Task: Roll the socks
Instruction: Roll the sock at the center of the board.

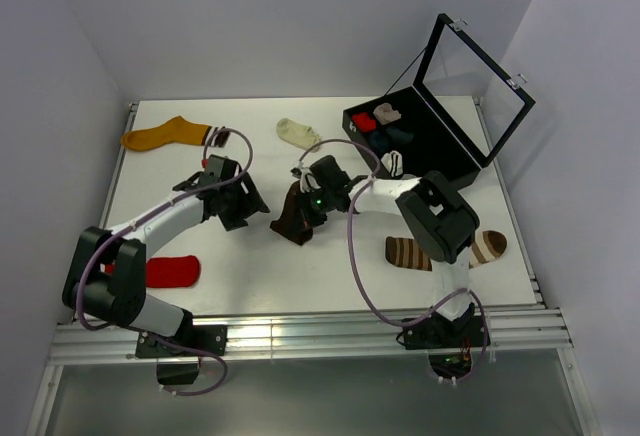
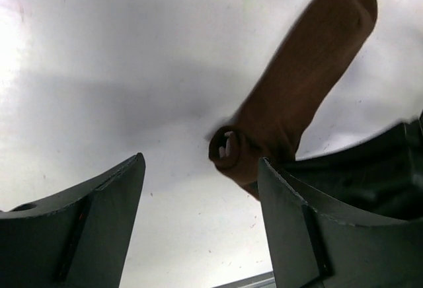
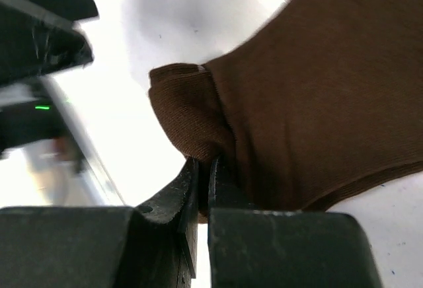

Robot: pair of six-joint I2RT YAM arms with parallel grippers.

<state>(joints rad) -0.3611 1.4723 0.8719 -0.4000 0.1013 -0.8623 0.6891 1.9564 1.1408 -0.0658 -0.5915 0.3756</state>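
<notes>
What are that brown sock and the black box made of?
The brown sock looks like soft, matte knit fabric; fine ribbing shows at its folded edge. The black box is probably hard plastic or board, with smooth, dark, straight walls.

Brown sock [image 2: 304, 83], end effector [image 2: 201, 166] spread wide

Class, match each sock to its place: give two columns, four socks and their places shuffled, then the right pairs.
1 orange sock
2 cream sock
3 red sock
4 dark brown sock

A pinched in the right gripper
B near left of the table
C far left of it
D just left of the black case

Pairs: 1-C, 2-D, 3-B, 4-A
</notes>
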